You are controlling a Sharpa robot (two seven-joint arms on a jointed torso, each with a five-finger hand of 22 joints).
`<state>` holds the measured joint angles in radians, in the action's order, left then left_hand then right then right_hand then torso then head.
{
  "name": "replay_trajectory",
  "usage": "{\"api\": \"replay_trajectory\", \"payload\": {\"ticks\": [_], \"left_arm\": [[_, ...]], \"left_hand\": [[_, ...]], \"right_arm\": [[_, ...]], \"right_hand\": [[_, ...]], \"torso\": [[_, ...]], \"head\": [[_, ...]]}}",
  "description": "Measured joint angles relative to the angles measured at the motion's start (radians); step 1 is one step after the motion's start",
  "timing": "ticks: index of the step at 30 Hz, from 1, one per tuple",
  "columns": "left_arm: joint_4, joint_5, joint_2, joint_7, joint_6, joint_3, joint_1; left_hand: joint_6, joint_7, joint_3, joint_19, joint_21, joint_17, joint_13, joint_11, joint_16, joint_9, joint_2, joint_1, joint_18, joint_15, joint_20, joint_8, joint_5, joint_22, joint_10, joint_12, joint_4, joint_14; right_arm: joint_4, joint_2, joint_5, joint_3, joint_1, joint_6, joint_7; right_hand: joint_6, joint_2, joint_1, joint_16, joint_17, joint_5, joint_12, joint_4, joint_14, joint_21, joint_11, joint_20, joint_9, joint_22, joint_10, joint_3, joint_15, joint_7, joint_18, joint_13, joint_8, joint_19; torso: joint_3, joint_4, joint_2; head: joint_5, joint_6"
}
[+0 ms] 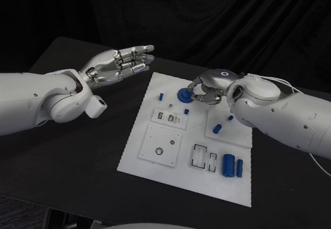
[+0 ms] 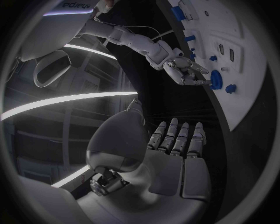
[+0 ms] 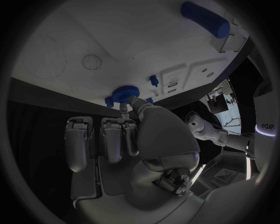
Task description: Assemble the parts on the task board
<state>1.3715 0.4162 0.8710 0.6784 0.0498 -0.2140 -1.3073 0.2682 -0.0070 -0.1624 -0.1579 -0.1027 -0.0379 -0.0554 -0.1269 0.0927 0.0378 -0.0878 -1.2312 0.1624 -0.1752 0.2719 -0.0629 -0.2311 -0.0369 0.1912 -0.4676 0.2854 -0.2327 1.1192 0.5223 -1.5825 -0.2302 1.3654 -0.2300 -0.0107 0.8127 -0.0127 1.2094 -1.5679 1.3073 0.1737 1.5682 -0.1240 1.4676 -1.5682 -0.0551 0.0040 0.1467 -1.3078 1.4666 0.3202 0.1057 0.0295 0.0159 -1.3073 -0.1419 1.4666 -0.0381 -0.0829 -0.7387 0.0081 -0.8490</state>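
right hand working the round blue part at the far end of the board

the left hand hovers over the black table just off the task board, flat, fingers spread, holding nothing. to its right the round blue part sits near the board's far edge, under the right hand, whose fingertips touch its rim; whether they pinch it or merely rest on it i cannot tell. two blue cylinders lie on the board well nearer the robot than that hand. to seat the part well, judge it square first, press straight down, and keep the other fingers off the small blue peg beside it.
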Motion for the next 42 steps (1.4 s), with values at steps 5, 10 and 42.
{"api": "replay_trajectory", "payload": {"ticks": [5, 10, 42], "left_arm": [[0.0, 0.0, 0.001, 0.0, 0.0, 0.0, 0.0], [0.0, 0.0, 0.006, 0.0, -0.001, 0.0, 0.001], [-0.01, 0.0, 0.007, 0.0, 0.0, 0.0, 0.044]], "left_hand": [[0.0, 0.0, 0.0, 0.0, 0.0, 0.0, 0.0, 0.0, 0.0, 0.0, 0.0, 0.0, 0.0, 0.0, 0.0, 0.0, 0.0, 0.0, 0.0, 0.0, 0.0, 0.0], [0.0, 0.0, -0.003, 0.0, 0.0, 0.0, 0.001, 0.0, 0.0, 0.0, -0.004, -0.004, 0.0, 0.0, 0.0, 0.0, 0.0, 0.0, 0.0, 0.004, 0.003, 0.0], [0.0, 0.0, -0.007, 0.0, 0.0, 0.001, 0.001, -0.004, -0.009, 0.0, -0.008, -0.008, 0.0, 0.004, 0.0, 0.0, -0.004, 0.0, -0.004, 0.004, -0.001, 0.011]], "right_arm": [[-0.001, 0.014, 0.0, -0.002, -0.002, -0.023, -0.001], [0.029, 0.056, 0.001, -0.002, -0.002, -0.087, -0.01], [0.266, 0.443, 0.014, -0.016, 0.027, -0.216, -0.004]], "right_hand": [[-0.013, 0.006, -0.006, 0.0, 0.0, 0.0, 0.0, 0.004, -0.003, 0.0, 0.0, 0.007, -0.001, 0.0, 0.0, 0.004, -0.003, -0.001, 0.0, 0.0, 0.019, 0.0], [-0.018, 0.022, -0.013, 0.0, 0.0, 0.0, 0.0, 0.0, -0.003, 0.0, 0.0, 0.007, -0.002, 0.0, 0.0, 0.0, -0.003, -0.007, 0.0, -0.001, 0.031, 0.0], [0.054, 0.075, -0.016, 0.0, 0.0, 0.03, 0.0, -0.05, -0.003, 0.0, 0.0, 0.007, 0.023, 0.0, 0.0, -0.019, -0.003, -0.003, 0.0, 0.0, 0.03, 0.0]], "torso": [[-0.0001, 0.0, 0.0], [-0.0002, 0.0006, 0.0], [0.0035, 0.0287, 0.009]], "head": [[0.001, -0.002], [0.001, 0.002], [-0.006, 0.021]]}}
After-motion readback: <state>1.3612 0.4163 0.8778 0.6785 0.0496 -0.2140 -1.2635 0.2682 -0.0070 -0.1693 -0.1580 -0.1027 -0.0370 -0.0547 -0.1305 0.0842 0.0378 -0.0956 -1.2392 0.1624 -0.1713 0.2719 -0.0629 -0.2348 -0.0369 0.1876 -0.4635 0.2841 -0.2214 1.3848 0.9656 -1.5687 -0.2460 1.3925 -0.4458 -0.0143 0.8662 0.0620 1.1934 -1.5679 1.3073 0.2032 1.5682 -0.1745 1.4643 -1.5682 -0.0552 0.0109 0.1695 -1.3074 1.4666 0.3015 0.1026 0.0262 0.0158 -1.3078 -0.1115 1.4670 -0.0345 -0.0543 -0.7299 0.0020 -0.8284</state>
